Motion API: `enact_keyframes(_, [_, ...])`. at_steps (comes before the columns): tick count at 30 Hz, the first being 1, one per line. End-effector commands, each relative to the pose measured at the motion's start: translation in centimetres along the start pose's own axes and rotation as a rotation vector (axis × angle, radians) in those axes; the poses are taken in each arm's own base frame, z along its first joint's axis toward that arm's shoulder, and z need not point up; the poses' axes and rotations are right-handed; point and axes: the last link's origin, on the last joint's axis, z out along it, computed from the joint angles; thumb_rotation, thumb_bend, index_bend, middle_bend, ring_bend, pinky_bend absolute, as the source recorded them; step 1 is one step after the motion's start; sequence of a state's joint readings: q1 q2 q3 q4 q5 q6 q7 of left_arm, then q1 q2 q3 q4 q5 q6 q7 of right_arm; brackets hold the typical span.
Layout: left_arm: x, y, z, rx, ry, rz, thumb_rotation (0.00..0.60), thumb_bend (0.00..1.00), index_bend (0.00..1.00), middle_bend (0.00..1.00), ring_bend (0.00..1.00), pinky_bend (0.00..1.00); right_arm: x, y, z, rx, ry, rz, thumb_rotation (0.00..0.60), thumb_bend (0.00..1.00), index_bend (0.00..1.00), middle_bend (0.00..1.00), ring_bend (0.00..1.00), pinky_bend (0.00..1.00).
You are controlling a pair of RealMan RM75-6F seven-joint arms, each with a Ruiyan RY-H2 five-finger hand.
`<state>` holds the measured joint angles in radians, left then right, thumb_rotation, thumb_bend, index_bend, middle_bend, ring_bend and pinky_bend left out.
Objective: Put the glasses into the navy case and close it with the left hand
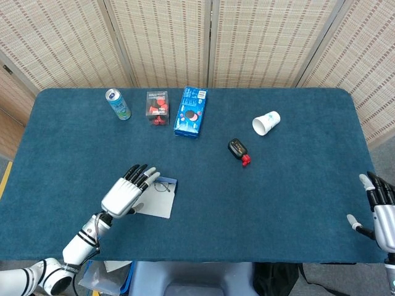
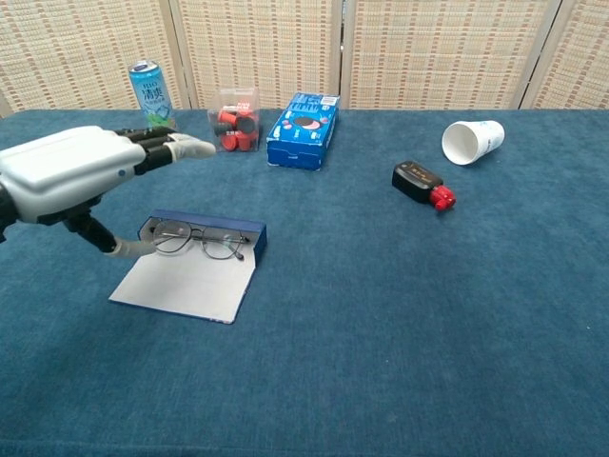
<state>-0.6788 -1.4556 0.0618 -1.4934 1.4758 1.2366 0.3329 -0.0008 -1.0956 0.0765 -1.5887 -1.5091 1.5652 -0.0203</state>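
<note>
The navy case (image 2: 249,231) lies open at the front left of the table, its pale lid (image 2: 186,282) flat toward me. The thin-rimmed glasses (image 2: 198,240) rest on the case, folded. The case (image 1: 171,182) and glasses (image 1: 163,187) show small in the head view, partly behind my hand. My left hand (image 2: 78,168) (image 1: 128,192) hovers above and to the left of the case, fingers spread, holding nothing. At the table's right front edge my right hand (image 1: 378,208) is open and empty.
Along the back stand a drink can (image 2: 152,89), a clear box of red pieces (image 2: 235,120) and a blue carton (image 2: 304,129). A black and red object (image 2: 423,184) and a tipped white cup (image 2: 472,140) lie to the right.
</note>
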Motion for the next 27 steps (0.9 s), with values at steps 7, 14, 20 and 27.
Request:
enact_keyframes(7, [-1.9,-0.5,-1.4,-0.057,-0.083,0.067,0.600,0.22,0.00,0.00,0.00,0.00,0.0,-0.3,0.2,0.011,-0.002,-0.001,0.600,0.19,0.00,0.05,0.08,0.11])
enact_keyframes(14, [-3.2,-0.7,-1.3,-0.059,-0.112,0.113,0.600,0.22,0.00,0.00,0.00,0.00,0.0,-0.4,0.2,0.008,-0.003,-0.003,0.600,0.19,0.00,0.05,0.08,0.11])
enact_keyframes(20, [-3.8,-0.8,-1.2,-0.054,-0.113,0.127,0.600,0.22,0.00,0.00,0.00,0.00,-0.1,-0.4,0.2,0.007,-0.004,-0.005,0.600,0.19,0.00,0.05,0.08,0.11])
enact_keyframes(27, [-4.6,-0.7,-0.9,-0.052,-0.135,0.143,0.600,0.22,0.00,0.00,0.00,0.00,-0.1,-0.5,0.2,0.007,-0.004,-0.006,0.600,0.19,0.00,0.05,0.08,0.11])
